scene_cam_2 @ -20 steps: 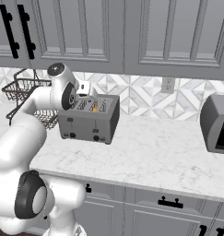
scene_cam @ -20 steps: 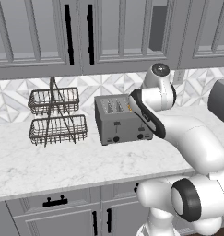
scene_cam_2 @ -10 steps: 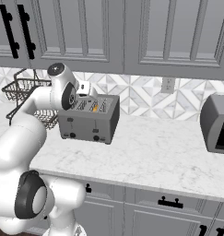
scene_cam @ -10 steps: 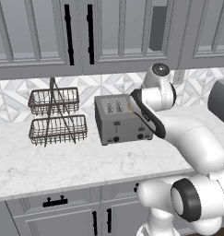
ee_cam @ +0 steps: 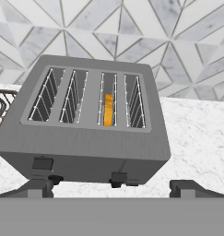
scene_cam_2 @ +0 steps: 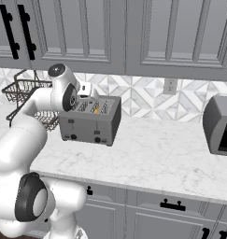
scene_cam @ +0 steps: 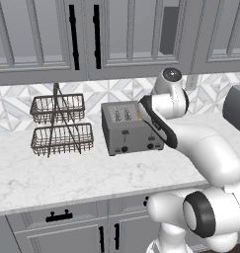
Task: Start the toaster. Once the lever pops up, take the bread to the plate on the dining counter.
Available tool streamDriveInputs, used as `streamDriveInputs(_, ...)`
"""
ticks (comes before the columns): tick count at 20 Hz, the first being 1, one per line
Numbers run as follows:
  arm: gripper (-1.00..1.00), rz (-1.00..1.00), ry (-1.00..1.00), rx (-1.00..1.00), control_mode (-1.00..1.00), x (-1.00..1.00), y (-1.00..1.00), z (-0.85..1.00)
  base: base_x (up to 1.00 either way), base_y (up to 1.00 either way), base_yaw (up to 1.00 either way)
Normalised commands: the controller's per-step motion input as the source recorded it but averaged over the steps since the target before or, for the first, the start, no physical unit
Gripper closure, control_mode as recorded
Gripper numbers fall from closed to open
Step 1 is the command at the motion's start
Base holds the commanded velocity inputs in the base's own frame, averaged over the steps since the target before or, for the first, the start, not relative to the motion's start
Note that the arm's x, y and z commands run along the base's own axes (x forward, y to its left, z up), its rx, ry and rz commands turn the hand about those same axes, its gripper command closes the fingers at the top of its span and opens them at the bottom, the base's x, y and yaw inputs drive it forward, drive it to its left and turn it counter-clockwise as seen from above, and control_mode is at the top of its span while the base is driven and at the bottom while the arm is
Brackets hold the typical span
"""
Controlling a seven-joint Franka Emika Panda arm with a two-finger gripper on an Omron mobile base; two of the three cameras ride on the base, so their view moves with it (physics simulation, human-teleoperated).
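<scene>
Beside the toaster (scene_cam: 131, 128) stands a wire rack (scene_cam: 60, 126); above it the gripper (ee_cam: 112, 186) hangs, jaws apart.

wire rack (scene_cam: 61, 125) beside toaster (scene_cam: 130, 129), right open

Toaster (ee_cam: 90, 147) plain grey metal with black knobs on its front, slot wires pale; bread (ee_cam: 108, 109) shows golden-orange down in the third slot from the toaster's 9 o'clock end. Bench (scene_cam: 67, 175) white marble-look with faint grey veining; wall tiles (scene_cam_2: 143, 98) at its 12 o'clock side white-and-grey marbled in a triangle and diamond pattern. Wire basket rack (scene_cam: 60, 126) dark grey-brown at the toaster's 9 o'clock in the left base view; cabinets (scene_cam_2: 133, 32) mid grey with black bar handles; appliance (scene_cam_2: 219, 125) dark grey with a black front; arm (scene_cam: 200, 148) white with dark joints.
</scene>
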Motion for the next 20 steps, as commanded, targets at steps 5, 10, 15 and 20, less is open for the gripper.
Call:
streamDriveInputs(5, -1.00, 0.00, 0.00, 0.00, -1.00, 0.00, 0.00, 0.00, 0.00, 0.00, 0.00)
streamDriveInputs(10, -1.00, 0.00, 0.00, 0.00, -1.00, 0.00, 0.00, 0.00, 0.00, 0.00, 0.00)
streamDriveInputs(15, -1.00, 0.00, 0.00, 0.00, -1.00, 0.00, 0.00, 0.00, 0.00, 0.00, 0.00)
streamDriveInputs(20, -1.00, 0.00, 0.00, 0.00, -1.00, 0.00, 0.00, 0.00, 0.00, 0.00, 0.00)
